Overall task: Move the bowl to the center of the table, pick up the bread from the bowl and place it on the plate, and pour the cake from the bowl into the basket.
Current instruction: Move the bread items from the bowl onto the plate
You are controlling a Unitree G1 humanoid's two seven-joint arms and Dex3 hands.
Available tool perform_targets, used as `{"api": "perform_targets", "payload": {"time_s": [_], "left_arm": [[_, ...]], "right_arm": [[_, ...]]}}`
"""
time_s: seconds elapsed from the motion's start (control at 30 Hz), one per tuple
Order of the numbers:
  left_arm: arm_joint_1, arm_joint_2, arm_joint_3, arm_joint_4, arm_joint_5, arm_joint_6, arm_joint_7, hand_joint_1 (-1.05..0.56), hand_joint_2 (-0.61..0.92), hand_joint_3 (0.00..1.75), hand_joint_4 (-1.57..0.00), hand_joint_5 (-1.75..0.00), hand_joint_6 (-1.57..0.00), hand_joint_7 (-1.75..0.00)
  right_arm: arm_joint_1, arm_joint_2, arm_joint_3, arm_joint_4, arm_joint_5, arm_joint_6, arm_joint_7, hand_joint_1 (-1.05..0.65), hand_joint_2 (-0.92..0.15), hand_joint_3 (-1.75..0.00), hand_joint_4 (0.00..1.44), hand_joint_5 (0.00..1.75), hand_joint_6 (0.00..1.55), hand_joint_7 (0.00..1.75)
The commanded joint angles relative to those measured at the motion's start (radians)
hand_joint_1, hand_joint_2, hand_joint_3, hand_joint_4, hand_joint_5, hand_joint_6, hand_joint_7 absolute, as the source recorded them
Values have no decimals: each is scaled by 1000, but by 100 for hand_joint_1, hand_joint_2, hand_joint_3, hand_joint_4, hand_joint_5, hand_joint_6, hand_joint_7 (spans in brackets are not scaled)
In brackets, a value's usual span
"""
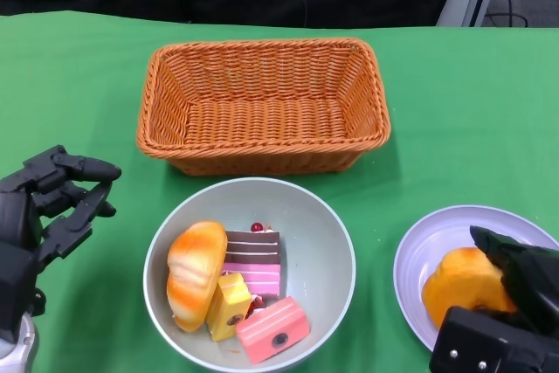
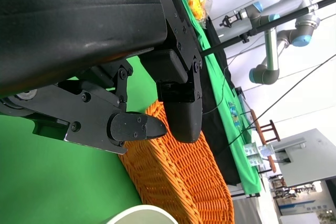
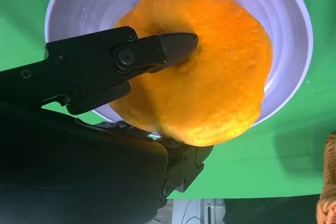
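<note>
The bowl (image 1: 249, 272) sits on the green bench (image 1: 454, 102) roughly mid-way across, just in front of the wicker basket (image 1: 262, 102), so step 1 looks done, as far as the head view can show.

Step 2 is under way. The right hand (image 1: 511, 303) is opening its fingers (image 3: 157, 51) around 1 piece of bread (image 3: 205, 85), and that piece is over the pale plate (image 1: 428, 246). The right wrist view shows a finger pressed into the top of the bread and others under it; whether the bread already rests on the plate or hangs just above it, I cannot tell. My guess is that the next thing needed is only to finish letting go and lift clear without dragging the bread off the rim.

A second orange loaf (image 1: 194, 272) lies in the bowl at its left side (it reads as bread too, so it probably needs the same trip). Beside it are the cake pieces (image 1: 255, 290): a brown-and-pink slice, a yellow block and a pink block.

Step 3 has not begun: the basket holds nothing. The left hand (image 1: 48, 211) hovers left of the bowl with fingers closed, holding nothing and touching nothing.
</note>
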Motion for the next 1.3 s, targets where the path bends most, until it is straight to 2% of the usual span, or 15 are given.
{"api": "perform_targets", "payload": {"time_s": [0.03, 0.23, 0.47, 0.57, 0.67, 0.7, 0.77, 0.83, 0.93, 0.97, 1.0, 1.03, 1.1, 1.2, 1.3], "left_arm": [[14, 25, 8, -7, -10, 7, -9, -10, 92, 34, -83, -121, -89, -82], [16, 25, 6, -15, -11, 12, -12, -9, 92, 34, -83, -122, -90, -82], [15, 23, 8, -9, -8, 9, -11, -9, 92, 34, -83, -121, -90, -83], [16, 21, 8, -14, -12, 14, -15, -9, 92, 35, -84, -122, -90, -83], [17, 21, 7, -16, -10, 14, -15, -9, 92, 36, -83, -122, -89, -82], [18, 21, 7, -16, -12, 15, -16, -9, 92, 36, -83, -122, -89, -83], [17, 19, 8, -17, -15, 18, -18, -9, 92, 35, -83, -122, -89, -83], [18, 18, 8, -20, -18, 23, -20, -9, 92, 35, -82, -122, -89, -83], [18, 18, 7, -22, -19, 26, -21, -9, 92, 35, -82, -123, -89, -83], [21, 19, 5, -27, -12, 24, -16, -9, 92, 35, -82, -123, -89, -83], [24, 19, 3, -31, -7, 24, -13, -9, 92, 35, -82, -123, -89, -83], [26, 19, 2, -36, -6, 27, -13, -10, 92, 34, -82, -123, -89, -83], [29, 18, 1, -43, -9, 35, -16, -10, 92, 34, -82, -123, -89, -83], [32, 16, 0, -52, -9, 44, -14, -10, 92, 33, -82, -123, -89, -83], [34, 16, -1, -55, -6, 47, -11, -9, 92, 33, -82, -123, -89, -83]], "right_arm": [[27, 4, 9, 15, -24, -7, -28, -61, -92, -8, 11, 0, 21, 0], [37, 17, -3, 27, -19, -53, -99, -61, -92, -7, 5, 0, 16, 0], [35, 28, -28, 119, -6, -214, -332, -62, -92, -4, 0, 0, 10, 0], [31, 25, -40, 154, 18, -289, -393, -60, -92, -5, 2, 1, 9, 0], [24, 36, -95, 187, 154, -454, -426, -60, -92, -13, 15, 8, 18, 4], [23, 41, -111, 195, 192, -491, -425, -60, -92, -14, 22, 11, 23, 6], [22, 51, -136, 194, 261, -522, -384, -58, -92, -13, 28, 13, 27, 7], [26, 61, -152, 174, 311, -503, -328, -56, -92, -11, 31, 13, 30, 7], [29, 69, -164, 163, 326, -494, -298, -55, -92, -10, 32, 13, 31, 6], [33, 65, -158, 137, 311, -444, -255, -55, -92, -10, 32, 12, 31, 6], [37, 63, -152, 116, 294, -400, -221, -57, -92, -10, 18, 5, 25, 3], [37, 61, -143, 105, 267, -366, -203, -58, -92, -9, 10, 3, 21, 2], [36, 57, -128, 103, 211, -335, -201, -60, -92, -9, 2, 0, 12, 0], [24, 48, -96, 141, 104, -319, -257, -64, -92, -8, 0, 0, 8, 0], [19, 45, -84, 169, 57, -323, -280, -64, -92, -8, 0, 0, 5, 0]]}}
